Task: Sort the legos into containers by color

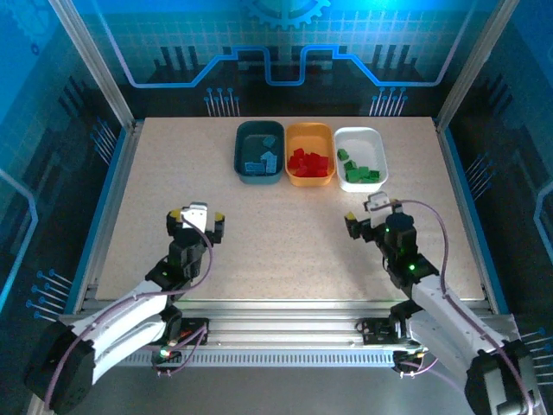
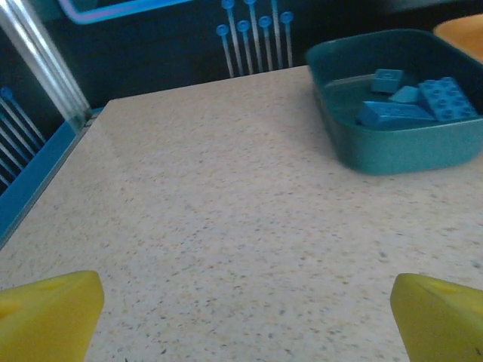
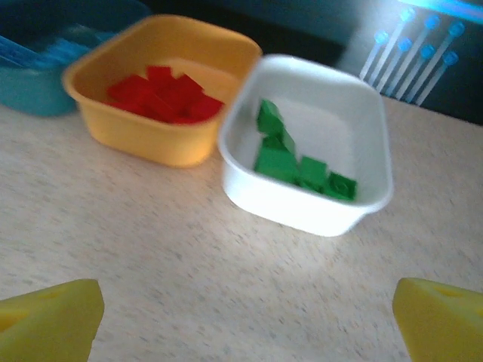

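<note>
Sorting looks done: blue legos (image 2: 407, 113) lie in the teal tub (image 2: 392, 154), red legos (image 3: 162, 94) in the orange tub (image 3: 151, 139), green legos (image 3: 294, 166) in the white tub (image 3: 287, 207), all 3 far across the bench (image 1: 173, 164), while left tool (image 1: 197, 213) and right tool (image 1: 373, 214) hang wide, empty.

Blue tint all over my feeds; tabletop (image 1: 285, 233) is evenly lit, white tub (image 3: 302, 213) glares, and my right wrist view looks soft and blurry.
</note>
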### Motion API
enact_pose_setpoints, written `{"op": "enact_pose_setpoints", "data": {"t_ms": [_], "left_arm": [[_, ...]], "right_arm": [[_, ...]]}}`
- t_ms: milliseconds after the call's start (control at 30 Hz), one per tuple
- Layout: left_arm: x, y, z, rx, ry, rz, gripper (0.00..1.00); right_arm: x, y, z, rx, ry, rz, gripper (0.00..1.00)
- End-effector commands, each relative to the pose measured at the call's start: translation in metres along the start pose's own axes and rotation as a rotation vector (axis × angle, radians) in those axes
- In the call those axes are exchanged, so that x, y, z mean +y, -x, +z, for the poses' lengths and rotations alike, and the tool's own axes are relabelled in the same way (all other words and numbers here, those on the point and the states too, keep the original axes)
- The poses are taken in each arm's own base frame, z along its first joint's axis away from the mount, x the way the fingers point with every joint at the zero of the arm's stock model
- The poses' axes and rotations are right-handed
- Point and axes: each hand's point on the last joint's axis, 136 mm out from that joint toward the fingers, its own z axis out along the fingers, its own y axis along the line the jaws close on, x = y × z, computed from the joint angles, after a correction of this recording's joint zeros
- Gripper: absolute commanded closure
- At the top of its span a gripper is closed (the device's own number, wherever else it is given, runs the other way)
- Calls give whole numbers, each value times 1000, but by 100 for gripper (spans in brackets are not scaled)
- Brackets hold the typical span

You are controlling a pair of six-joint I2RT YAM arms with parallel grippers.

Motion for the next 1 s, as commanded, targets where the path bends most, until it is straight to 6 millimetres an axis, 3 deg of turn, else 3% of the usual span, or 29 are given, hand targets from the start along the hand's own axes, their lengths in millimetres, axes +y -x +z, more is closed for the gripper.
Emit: {"op": "enact_pose_setpoints", "data": {"t_ms": [0,167,267,333,467,567,633,733,967], "left_arm": [[21,5,10,-96,12,-148,1],[25,7,25,-114,-17,-168,1],[26,9,48,-115,-6,-217,1],[18,11,66,-89,-21,-132,1],[32,-9,97,-41,37,-182,1],[34,-16,99,-11,32,-194,1],[35,-19,114,55,5,-215,1],[36,-18,115,56,-9,-227,1],[36,-18,114,58,-10,-225,1]], "right_arm": [[-18,26,5,-188,-11,57,0],[-22,4,39,-118,18,24,0],[-7,5,51,-117,121,7,0],[-17,6,59,-108,91,59,0],[-25,1,75,-81,100,126,0],[-23,-2,80,-70,112,126,0],[-20,-6,86,-54,130,117,0],[-21,-12,102,-30,123,131,0],[-33,-19,106,35,12,141,0]]}}
